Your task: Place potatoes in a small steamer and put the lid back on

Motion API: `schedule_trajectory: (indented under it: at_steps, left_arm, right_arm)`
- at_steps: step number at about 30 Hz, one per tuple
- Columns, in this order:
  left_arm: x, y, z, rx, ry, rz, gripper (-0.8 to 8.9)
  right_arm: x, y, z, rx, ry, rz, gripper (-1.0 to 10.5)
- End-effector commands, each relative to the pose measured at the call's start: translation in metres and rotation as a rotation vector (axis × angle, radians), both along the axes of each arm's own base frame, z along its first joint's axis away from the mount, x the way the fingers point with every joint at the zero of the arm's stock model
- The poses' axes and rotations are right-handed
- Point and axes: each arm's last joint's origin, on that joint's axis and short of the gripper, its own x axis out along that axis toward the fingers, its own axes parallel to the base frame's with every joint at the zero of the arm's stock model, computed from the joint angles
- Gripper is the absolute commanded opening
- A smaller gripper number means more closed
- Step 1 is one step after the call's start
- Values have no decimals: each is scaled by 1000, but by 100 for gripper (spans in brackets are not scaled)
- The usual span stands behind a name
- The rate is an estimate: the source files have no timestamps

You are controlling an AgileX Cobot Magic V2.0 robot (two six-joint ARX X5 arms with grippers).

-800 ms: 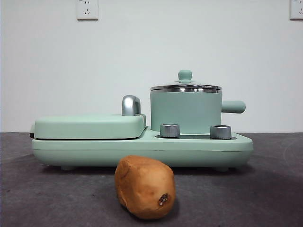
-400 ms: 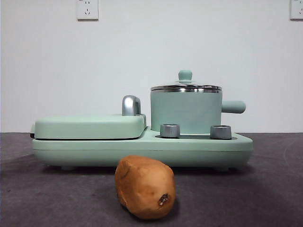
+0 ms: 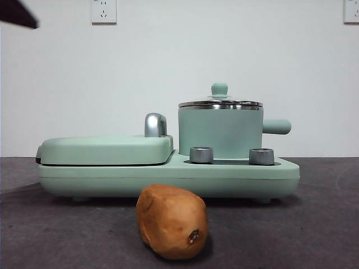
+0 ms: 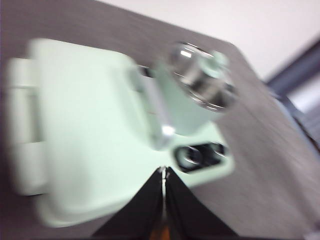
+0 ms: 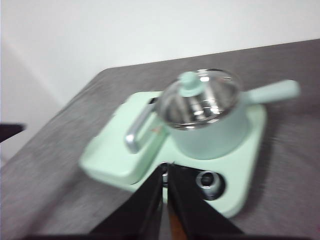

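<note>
Potato [image 3: 172, 222] on table — no readable writing; lid [image 3: 220, 101] on steamer [image 3: 220, 131].

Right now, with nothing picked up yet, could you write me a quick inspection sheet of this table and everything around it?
Surface: dark grey textured table, matte.
Job's things: egg-shaped orange-brown potato lies on the table in front of the appliance; mint-green cylindrical steamer pot sits on the appliance; its round steel-rimmed glass lid with green knob is on the pot.
Clutter: mint-green appliance base with flat griddle cover, chrome handle, two metal dials.
Grippers: left gripper and right gripper both shut, empty, above the appliance.
Cables: nothing seen.
Surroundings: white wall, two sockets.
</note>
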Motion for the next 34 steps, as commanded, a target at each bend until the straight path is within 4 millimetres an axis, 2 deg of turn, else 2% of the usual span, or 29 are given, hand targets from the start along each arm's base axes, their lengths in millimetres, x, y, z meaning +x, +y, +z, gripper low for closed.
schedule_trajectory:
  at_steps: [1,6,12,16,18,22,24,27,34]
  left_arm:
    - [10,-8,14,-26,-1,-134,6]
    - [18,-20,27,-58,-17,-287,6]
    - [16,-30,32,-44,-54,-349,10]
    - [14,-33,32,-46,-52,-369,111]
    - [13,-35,32,-46,-50,-379,184]
    - [12,-39,32,-47,-49,-402,320]
    - [11,-42,32,-49,-46,-414,381]
    - [11,-46,30,-52,-31,-433,441]
    - [20,-62,31,-48,0,-490,441]
  right_arm:
    - [4,2,10,-31,-29,78,14]
    - [10,4,16,-13,-22,175,14]
    - [12,4,15,-9,-7,181,15]
    - [13,4,15,-10,-7,178,18]
    - [13,4,15,-10,-7,178,99]
    - [12,4,15,-5,-2,176,383]
    - [12,4,15,-3,0,176,472]
    - [12,4,15,-2,1,175,496]
    - [12,4,14,0,7,176,496]
